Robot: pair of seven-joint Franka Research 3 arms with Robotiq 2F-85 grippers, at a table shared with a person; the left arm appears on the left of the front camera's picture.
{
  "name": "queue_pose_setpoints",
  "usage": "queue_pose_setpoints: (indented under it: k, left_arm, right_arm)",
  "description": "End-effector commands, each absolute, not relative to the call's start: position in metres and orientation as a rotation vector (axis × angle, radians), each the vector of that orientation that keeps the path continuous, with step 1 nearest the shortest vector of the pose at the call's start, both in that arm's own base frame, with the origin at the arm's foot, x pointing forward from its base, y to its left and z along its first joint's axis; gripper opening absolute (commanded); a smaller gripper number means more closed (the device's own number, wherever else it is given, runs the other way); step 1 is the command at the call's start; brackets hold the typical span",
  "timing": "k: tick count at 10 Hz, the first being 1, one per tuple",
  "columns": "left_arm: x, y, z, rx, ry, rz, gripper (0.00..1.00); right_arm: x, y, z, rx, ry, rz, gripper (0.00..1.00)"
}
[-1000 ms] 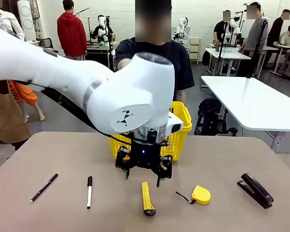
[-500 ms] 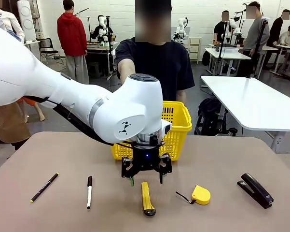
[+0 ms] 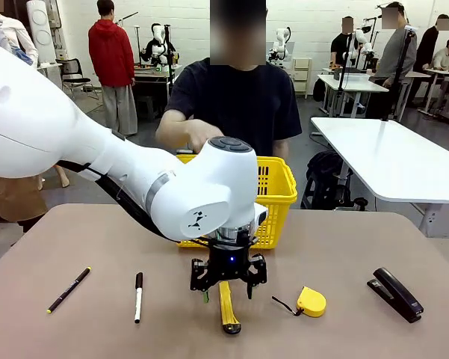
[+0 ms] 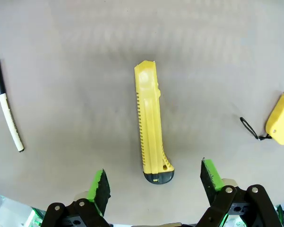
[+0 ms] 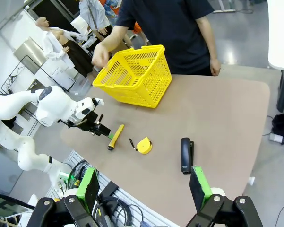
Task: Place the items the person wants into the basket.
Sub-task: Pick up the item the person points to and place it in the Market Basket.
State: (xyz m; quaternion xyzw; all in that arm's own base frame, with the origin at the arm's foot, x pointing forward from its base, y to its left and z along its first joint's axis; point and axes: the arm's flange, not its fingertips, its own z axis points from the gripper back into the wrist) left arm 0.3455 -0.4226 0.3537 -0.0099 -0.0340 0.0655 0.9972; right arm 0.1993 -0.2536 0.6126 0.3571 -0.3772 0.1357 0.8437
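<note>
The yellow-and-black utility knife (image 3: 228, 308) (image 4: 151, 127) lies on the table, pointing away from the robot. My left gripper (image 3: 228, 293) (image 4: 154, 177) hangs open just above its black near end, one green finger on each side, touching nothing. My right gripper (image 5: 144, 184) is open and empty, high above the table's right side. The thin black pen (image 3: 69, 289) lies at the far left, and the black stapler (image 3: 394, 294) (image 5: 186, 154) at the right. The yellow basket (image 3: 276, 187) (image 5: 137, 75) stands behind the left arm. The person's hand (image 3: 202, 134) hovers over its left rim.
A white marker with a black cap (image 3: 138, 296) (image 4: 7, 111) lies left of the knife. Just right of the knife sits a small yellow tape measure (image 3: 311, 301) (image 4: 281, 120). The table's near edge runs close below the knife.
My left gripper has come down and back toward the knife's near end. The person's arm has moved so that the hand now shows over the basket.
</note>
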Motion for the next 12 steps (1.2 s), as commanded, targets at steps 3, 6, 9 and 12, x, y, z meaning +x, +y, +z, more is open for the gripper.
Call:
queue_pose_setpoints:
  k: [3,6,9,12]
  left_arm:
    - [0.362,-0.428,0.32,-0.02,-0.093,0.191,1.0]
    - [0.367,-0.431,0.308,-0.015,-0.077,0.193,1.0]
    - [0.369,-0.432,0.306,-0.015,-0.07,0.2,1.0]
    - [0.368,-0.432,0.306,-0.028,-0.07,0.165,0.43]
  right_arm:
    - [0.201,-0.253,0.616,0.771,-0.817,0.299,1.0]
    - [0.201,-0.253,0.616,0.771,-0.817,0.299,1.0]
    - [0.201,-0.253,0.616,0.771,-0.817,0.299,1.0]
    - [0.201,-0.253,0.616,0.771,-0.817,0.299,1.0]
